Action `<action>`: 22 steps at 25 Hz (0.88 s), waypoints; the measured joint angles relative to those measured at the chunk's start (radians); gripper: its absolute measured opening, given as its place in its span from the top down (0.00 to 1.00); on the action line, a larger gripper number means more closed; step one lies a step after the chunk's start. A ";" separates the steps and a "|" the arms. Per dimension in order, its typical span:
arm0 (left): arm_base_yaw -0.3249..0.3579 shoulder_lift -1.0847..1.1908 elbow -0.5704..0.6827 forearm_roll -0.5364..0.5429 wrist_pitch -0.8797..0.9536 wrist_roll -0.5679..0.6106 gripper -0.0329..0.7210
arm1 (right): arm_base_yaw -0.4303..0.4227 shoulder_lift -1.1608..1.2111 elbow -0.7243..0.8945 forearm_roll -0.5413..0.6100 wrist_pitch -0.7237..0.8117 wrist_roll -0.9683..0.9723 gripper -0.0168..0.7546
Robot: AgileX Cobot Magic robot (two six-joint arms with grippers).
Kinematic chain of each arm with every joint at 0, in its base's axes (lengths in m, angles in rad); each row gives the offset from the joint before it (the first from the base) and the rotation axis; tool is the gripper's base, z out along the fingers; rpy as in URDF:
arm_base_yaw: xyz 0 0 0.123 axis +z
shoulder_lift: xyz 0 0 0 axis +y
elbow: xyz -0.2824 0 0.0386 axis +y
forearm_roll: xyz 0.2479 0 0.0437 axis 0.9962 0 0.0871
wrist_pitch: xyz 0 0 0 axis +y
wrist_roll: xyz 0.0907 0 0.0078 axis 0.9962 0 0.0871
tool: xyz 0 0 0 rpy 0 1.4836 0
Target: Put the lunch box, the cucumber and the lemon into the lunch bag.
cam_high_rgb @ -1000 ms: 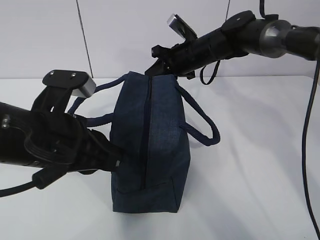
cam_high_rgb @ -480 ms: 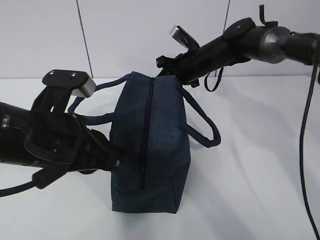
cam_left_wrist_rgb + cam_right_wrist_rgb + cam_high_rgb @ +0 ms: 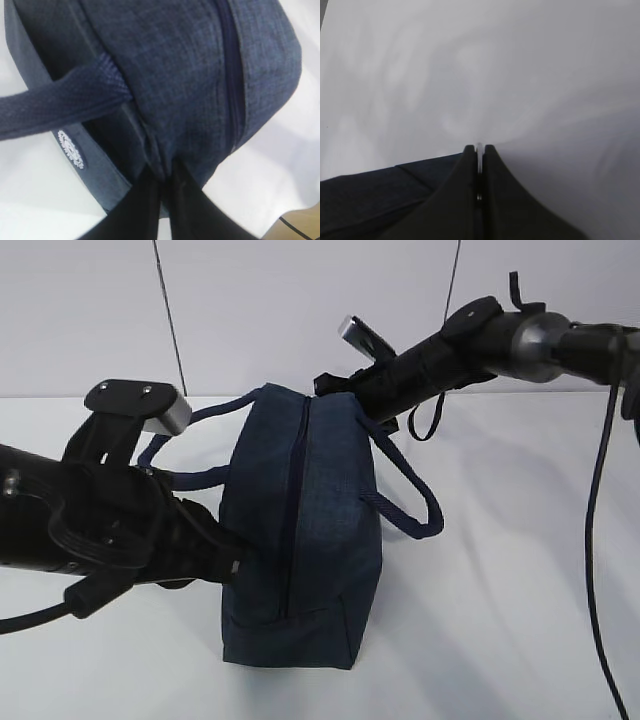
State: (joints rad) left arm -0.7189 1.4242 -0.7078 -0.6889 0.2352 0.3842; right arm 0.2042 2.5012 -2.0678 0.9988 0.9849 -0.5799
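Note:
The navy lunch bag (image 3: 300,530) stands on the white table with its top zipper (image 3: 292,500) closed along its length. My left gripper (image 3: 240,565) is shut on a fold of the bag's fabric (image 3: 159,160) at the near end. At the bag's far top edge my right gripper (image 3: 325,385) is shut on a thin silvery ring pull (image 3: 479,152), with the bag's cloth (image 3: 370,190) just beside it. The lunch box, the cucumber and the lemon are out of view.
The bag's strap handles hang out to both sides, one on the right (image 3: 405,490) and one on the left (image 3: 170,455), the latter crossing the left wrist view (image 3: 50,112). White table (image 3: 500,590) surrounds the bag, with a white wall behind.
My right gripper has dropped lower and slightly to the right, down to the bag's far top edge. The left gripper and the bag have stayed where they were.

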 joint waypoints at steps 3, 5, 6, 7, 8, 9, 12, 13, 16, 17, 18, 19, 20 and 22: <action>0.000 0.000 0.000 0.000 0.000 0.000 0.95 | 0.000 0.003 0.000 0.000 0.002 0.000 1.00; 0.000 0.000 0.000 0.000 0.000 0.000 0.95 | 0.000 0.005 -0.004 -0.002 0.010 0.000 1.00; 0.000 0.000 0.000 0.000 0.000 0.000 0.95 | -0.002 0.005 -0.009 -0.004 0.015 0.000 1.00; 0.000 0.000 0.000 0.000 0.000 0.000 0.95 | -0.002 0.007 -0.016 -0.006 0.025 0.000 1.00; 0.000 0.000 0.000 0.001 0.000 0.000 0.95 | -0.002 0.009 -0.027 -0.010 0.036 0.000 1.00; 0.000 0.000 0.000 0.001 0.000 0.000 0.95 | -0.002 0.013 -0.039 -0.012 0.052 0.000 1.00; 0.000 0.000 0.000 0.002 0.000 0.000 0.95 | -0.006 0.017 -0.090 -0.030 0.115 0.000 0.97; 0.000 0.000 0.000 0.002 0.000 0.000 0.95 | -0.006 0.017 -0.109 -0.034 0.145 0.000 0.93; 0.000 0.000 0.000 0.002 0.000 0.000 0.95 | -0.006 0.017 -0.182 -0.040 0.199 0.000 0.70; 0.000 0.000 0.000 0.002 0.000 0.000 0.95 | -0.006 0.017 -0.201 -0.045 0.208 0.000 0.62; 0.000 0.000 0.000 0.004 0.000 0.000 0.95 | -0.006 0.017 -0.225 -0.047 0.216 0.000 0.56; 0.000 0.000 0.000 0.004 0.000 0.000 0.95 | -0.006 0.017 -0.250 -0.052 0.220 0.002 0.53; 0.000 0.000 0.000 0.006 -0.002 0.000 0.95 | -0.006 0.017 -0.273 -0.057 0.225 0.011 0.51; 0.000 0.000 0.000 0.006 -0.002 0.000 0.95 | -0.006 0.017 -0.310 -0.076 0.229 0.030 0.49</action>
State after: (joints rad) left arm -0.7189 1.4242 -0.7078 -0.6826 0.2334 0.3842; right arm 0.1985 2.5186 -2.3780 0.9229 1.2139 -0.5496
